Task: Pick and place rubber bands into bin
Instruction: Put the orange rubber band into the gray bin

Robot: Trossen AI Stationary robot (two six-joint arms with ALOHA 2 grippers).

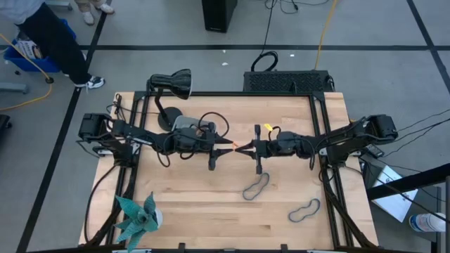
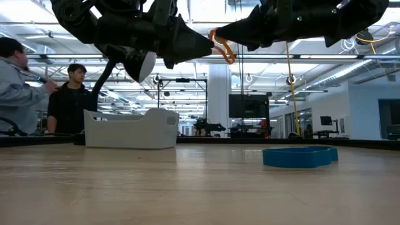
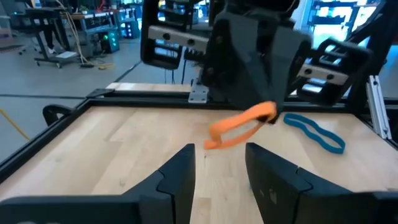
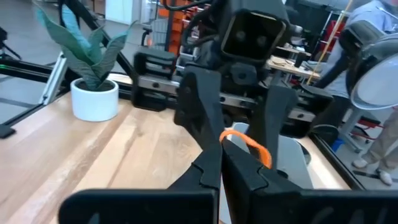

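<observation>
An orange rubber band [image 1: 239, 146] hangs in the air over the middle of the table, with my right gripper [image 1: 247, 147] shut on it. My left gripper [image 1: 226, 146] faces it from the table's left. Its two fingers [image 3: 186, 163] stand open just short of the band's free end [image 3: 217, 135]; whether they touch it I cannot tell. Two more rubber bands, a grey one [image 1: 256, 186] and a bluish one [image 1: 304, 210], lie flat on the wood nearer the front edge. The bin [image 2: 131, 129], a low pale tray, stands on the table behind my left gripper [image 1: 184, 125]. My right gripper pinches one end of the orange band [image 4: 231, 138] between its two shut fingertips. The fingers lie about level and come from the table's right side. The band is lifted clear of the table, and its loop sticks out toward my left gripper, sagging slightly.
A black desk lamp [image 1: 172, 83] stands at the far left corner and a potted plant [image 1: 137, 218] at the near left corner. Black cables loop around the bin. Two people stand beyond the table's left side [image 2: 69, 100].
</observation>
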